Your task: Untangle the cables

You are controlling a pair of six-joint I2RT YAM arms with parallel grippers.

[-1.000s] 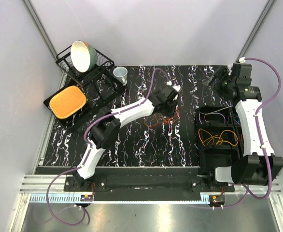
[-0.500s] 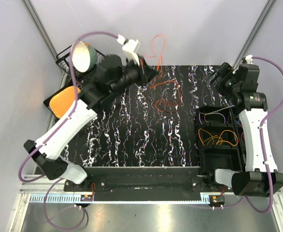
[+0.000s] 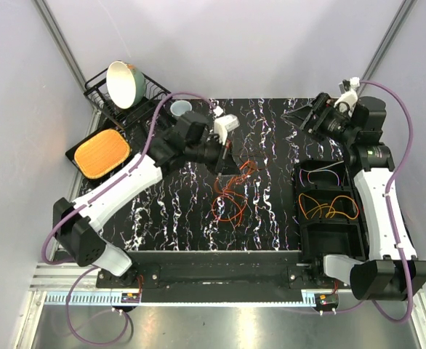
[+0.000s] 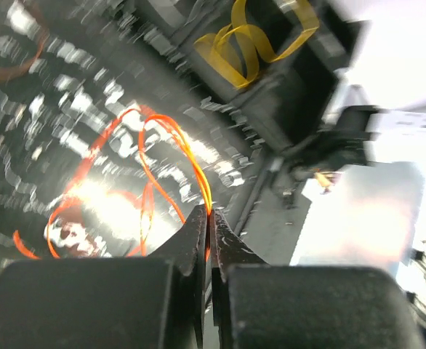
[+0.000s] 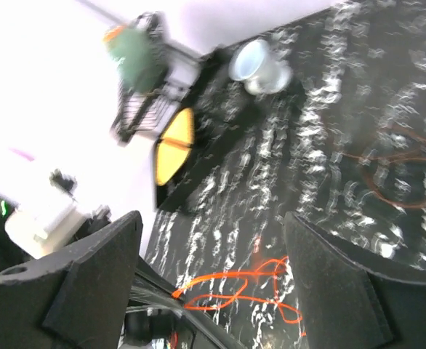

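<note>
We see the marbled table (image 3: 169,211) under both pincers. The right gripper (image 3: 305,116) has its fingers spread wide, grips nothing, and is well apart from the tangle. The left gripper (image 4: 209,217) is pinched tight on an orange strand of the cables (image 3: 231,195). Their loose loops trail lengthwise from its tips toward the arm bases.

you can't count the strands in the cables (image 3: 231,196) at the top view's centre; they're too thin. both wrist views are blurred: the cup (image 5: 260,65) and rack (image 5: 137,73) along the right wrist view's top lose their edges.
</note>
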